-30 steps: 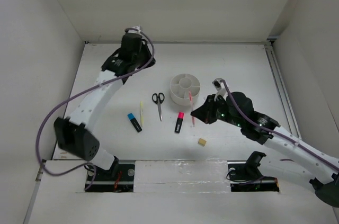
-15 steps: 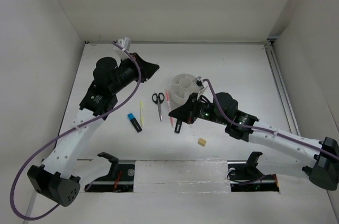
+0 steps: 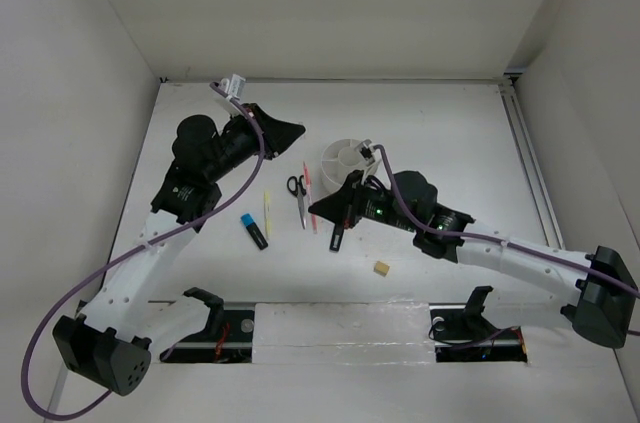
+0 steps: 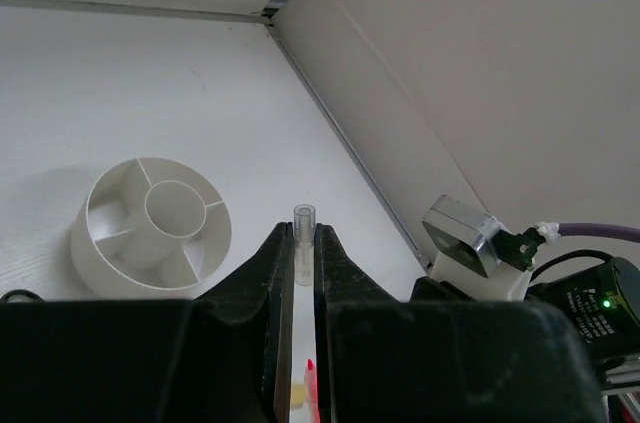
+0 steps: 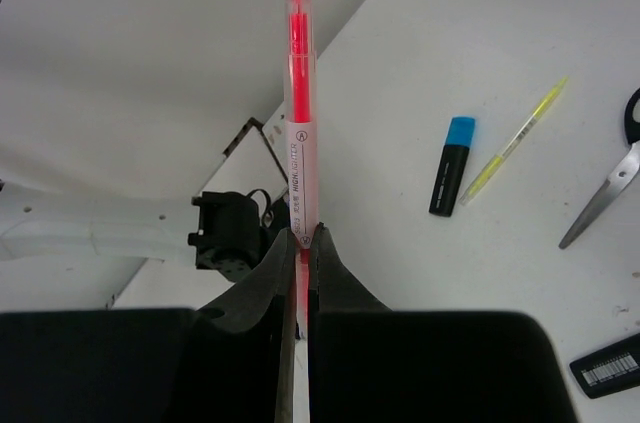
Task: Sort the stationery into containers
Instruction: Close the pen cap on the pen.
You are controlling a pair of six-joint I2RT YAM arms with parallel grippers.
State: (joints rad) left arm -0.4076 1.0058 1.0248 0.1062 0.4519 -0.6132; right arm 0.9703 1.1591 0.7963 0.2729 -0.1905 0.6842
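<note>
Now the right hand has carried the red pen leftward.

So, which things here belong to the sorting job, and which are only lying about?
Job: white organiser, scissors, blue-capped highlighter, second black highlighter, yellow pen, tan eraser, red pen in the right claw, clear cap in the left claw.
Not the job: purple cable, table.
</note>
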